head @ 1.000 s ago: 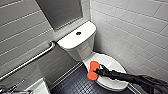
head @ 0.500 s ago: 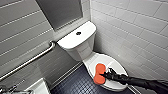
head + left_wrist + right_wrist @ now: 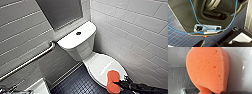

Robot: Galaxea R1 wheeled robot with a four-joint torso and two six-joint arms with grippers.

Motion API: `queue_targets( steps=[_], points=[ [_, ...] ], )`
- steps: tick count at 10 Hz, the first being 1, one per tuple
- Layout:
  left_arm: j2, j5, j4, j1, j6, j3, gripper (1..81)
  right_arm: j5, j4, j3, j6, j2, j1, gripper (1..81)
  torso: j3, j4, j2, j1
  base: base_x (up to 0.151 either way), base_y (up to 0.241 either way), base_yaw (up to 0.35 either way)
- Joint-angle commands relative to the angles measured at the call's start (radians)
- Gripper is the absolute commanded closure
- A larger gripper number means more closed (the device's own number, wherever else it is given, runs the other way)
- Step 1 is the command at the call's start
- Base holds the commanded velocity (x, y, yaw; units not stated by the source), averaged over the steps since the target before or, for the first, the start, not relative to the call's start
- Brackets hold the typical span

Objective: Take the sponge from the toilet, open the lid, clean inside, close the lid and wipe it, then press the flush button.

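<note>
right pincer (image 3: 118, 84) clamped on sponge (image 3: 113, 79); sponge at front edge of closed lid (image 3: 100, 64) of toilet (image 3: 75, 38)

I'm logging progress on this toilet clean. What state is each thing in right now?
White glossy oval plastic lid: closed, down over the bowl.
Orange-red soft sponge: gripped by the right pincer, at the lid's front edge.
Small round dark flush button: nothing touching it.

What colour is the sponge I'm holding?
The sponge is orange-red, seen best in the right wrist view.
</note>
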Motion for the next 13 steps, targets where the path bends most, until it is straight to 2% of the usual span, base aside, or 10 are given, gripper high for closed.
queue_targets(
  steps=[1, 4, 6, 7, 9, 10, 13],
  points=[
    [-0.03, 0.021, 0.01, 0.04, 0.005, 0.009, 1.0, -0.01, -0.017, 0.065, 0.008, -0.206, -0.08, 81.1, 0.0, 0.0, 0.0, 0.0, 0.0, 0.0, 0.0],
    [-0.066, 0.018, 0.009, 0.02, 0.005, 0.032, 1.0, 0.029, -0.02, 0.093, 0.008, -0.363, -0.246, 81.1, 0.0, 0.0, 0.0, 0.0, 0.0, 0.0, 0.0],
    [-0.089, 0.018, 0.009, 0.003, 0.005, 0.066, 1.0, 0.108, -0.025, 0.077, 0.007, -0.418, -0.399, 81.1, 0.0, 0.0, 0.0, 0.0, 0.0, 0.0, 0.0],
    [-0.103, 0.017, 0.009, -0.005, 0.005, 0.084, 1.0, 0.115, -0.049, 0.079, -0.003, -0.42, -0.488, 81.1, 0.0, 0.0, 0.0, 0.0, 0.0, 0.0, 0.0],
    [-0.128, 0.018, 0.01, -0.016, 0.007, 0.113, 1.0, 0.122, -0.117, 0.034, -0.003, -0.354, -0.662, 81.1, 0.0, 0.0, 0.0, 0.0, 0.0, 0.0, 0.0],
    [-0.134, 0.017, 0.012, -0.02, 0.007, 0.113, 1.0, 0.169, -0.132, -0.002, -0.007, -0.302, -0.744, 81.1, 0.0, 0.0, 0.1, -0.064, 0.0, 0.0, 0.0],
    [-0.131, 0.018, 0.01, -0.026, 0.044, 0.115, 1.0, 0.395, -0.185, -0.186, -0.006, -0.136, -0.964, 81.1, 0.0, 0.0, 0.136, -0.087, 0.0, 0.0, 0.0]
  ],
)
